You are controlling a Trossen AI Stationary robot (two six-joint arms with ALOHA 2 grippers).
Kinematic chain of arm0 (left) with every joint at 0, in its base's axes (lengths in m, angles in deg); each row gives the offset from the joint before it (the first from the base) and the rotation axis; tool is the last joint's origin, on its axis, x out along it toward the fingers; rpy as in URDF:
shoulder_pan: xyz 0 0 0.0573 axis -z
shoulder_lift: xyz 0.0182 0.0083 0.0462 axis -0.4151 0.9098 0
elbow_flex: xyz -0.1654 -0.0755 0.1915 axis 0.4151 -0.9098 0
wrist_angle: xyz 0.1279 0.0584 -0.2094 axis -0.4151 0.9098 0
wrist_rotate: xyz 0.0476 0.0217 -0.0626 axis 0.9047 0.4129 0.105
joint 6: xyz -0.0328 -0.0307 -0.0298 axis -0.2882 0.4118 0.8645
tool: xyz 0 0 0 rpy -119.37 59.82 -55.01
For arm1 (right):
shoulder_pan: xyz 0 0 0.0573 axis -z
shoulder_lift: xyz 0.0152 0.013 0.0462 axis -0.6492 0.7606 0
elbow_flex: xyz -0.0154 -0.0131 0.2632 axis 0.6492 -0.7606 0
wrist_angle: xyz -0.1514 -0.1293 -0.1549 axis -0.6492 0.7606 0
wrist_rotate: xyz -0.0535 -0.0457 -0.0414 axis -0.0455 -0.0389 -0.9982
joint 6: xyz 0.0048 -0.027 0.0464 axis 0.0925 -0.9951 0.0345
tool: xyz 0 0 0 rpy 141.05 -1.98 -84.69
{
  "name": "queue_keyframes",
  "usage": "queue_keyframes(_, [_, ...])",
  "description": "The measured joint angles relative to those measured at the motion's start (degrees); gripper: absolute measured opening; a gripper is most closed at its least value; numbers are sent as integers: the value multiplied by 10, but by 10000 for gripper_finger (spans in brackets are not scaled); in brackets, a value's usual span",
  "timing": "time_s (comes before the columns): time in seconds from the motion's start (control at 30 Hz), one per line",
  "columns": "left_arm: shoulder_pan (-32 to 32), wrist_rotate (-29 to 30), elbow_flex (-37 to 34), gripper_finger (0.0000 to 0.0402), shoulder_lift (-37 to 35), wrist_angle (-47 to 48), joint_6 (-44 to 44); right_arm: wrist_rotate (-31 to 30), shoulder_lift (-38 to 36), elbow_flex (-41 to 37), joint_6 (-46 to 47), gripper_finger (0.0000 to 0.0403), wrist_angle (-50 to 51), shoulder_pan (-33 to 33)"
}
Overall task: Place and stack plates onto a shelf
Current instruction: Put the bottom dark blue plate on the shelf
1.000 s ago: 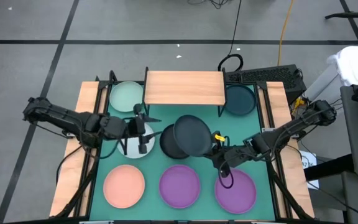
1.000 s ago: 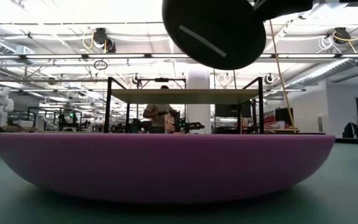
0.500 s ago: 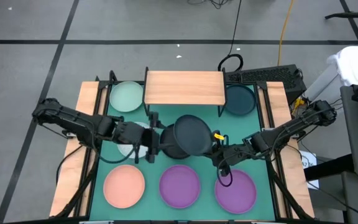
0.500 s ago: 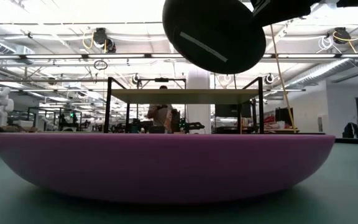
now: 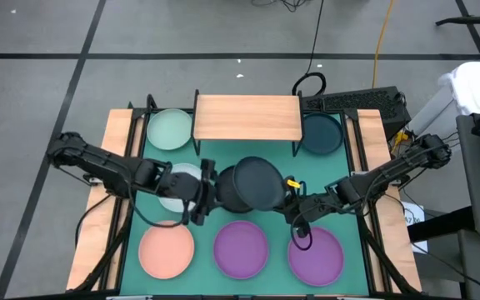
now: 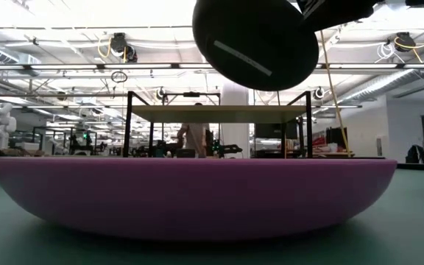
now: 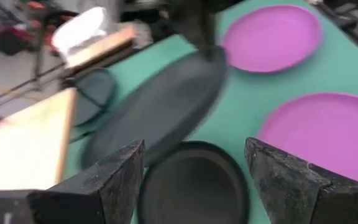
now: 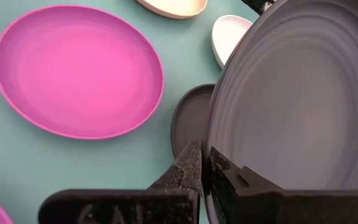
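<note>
Right now my right gripper (image 5: 292,202) pinches the rim of a lifted dark plate (image 5: 258,180), tilted above the table. Toward me from the shelf (image 5: 247,117), another dark plate (image 7: 194,186) lies flat just ahead of my left gripper (image 5: 200,192), whose fingers are spread wide and empty, the nearer hand to it.

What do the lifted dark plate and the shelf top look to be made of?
Dark plate: likely matte plastic or glazed ceramic; dull sheen, faint concentric rings, thin rim. The pictures leave it open. Shelf: light wood or wood-look board, pale grain lines, on thin black legs that look like metal.
</note>
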State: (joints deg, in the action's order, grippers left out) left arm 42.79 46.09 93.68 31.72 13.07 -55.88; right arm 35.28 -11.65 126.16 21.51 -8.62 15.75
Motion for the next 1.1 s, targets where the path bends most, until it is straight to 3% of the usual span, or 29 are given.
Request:
queue_keyframes(0.27, [0, 0, 36, 282, 17, 29, -74, 23, 0, 0, 0, 1, -2, 0])
queue_keyframes(0.67, [-62, -113, 36, 277, 61, 17, -156, 23, 0, 0, -11, 5, -2, 0])
queue_keyframes(1.1, [-77, -124, 36, 125, 73, 27, -211, 33, 0, 0, -17, 6, 2, 0])
